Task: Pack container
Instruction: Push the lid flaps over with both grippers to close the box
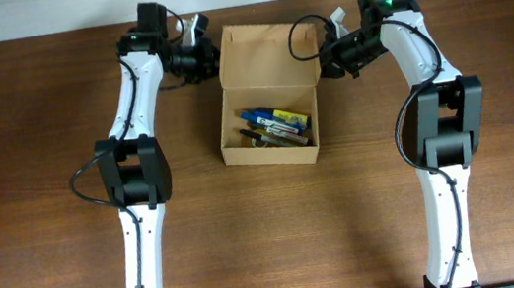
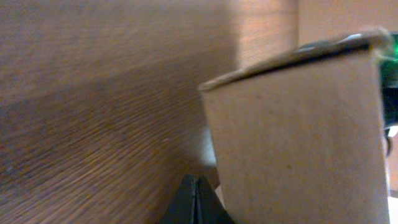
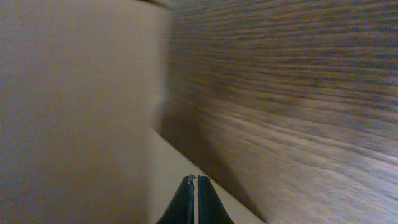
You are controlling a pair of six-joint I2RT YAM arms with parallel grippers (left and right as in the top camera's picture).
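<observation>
- Overhead view, nearest edge first: the white-and-black left arm (image 1: 136,170) and the white-and-black right arm (image 1: 443,119) reach away over the dark wooden counter (image 1: 29,224). They stand well apart, which leaves the middle free for the box.
- Between them sits the small rectangular tan-brown cardboard box (image 1: 268,154), at mid-counter and open at the top.
- Inside it, a loose bunch of blue, yellow and black markers and pens (image 1: 275,127) lies flat against the floor, low enough that the lid should clear them.
- Beyond them the plain cardboard hinged flap lid (image 1: 270,55) stands upright along the far wall, so packing looks done and closing is likely the step left.
- Farthest out, the left jaws sit just beside the flap's left edge and the right jaws just beside its right edge. This flanking pose suits tipping the flap forward evenly.
- Both wrist views show the jaws pressed together with nothing between them, probably to serve as blunt pushers, not grippers.
- Each wrist view also shows a cardboard wall close alongside, but I cannot tell whether either tip touches it.
</observation>
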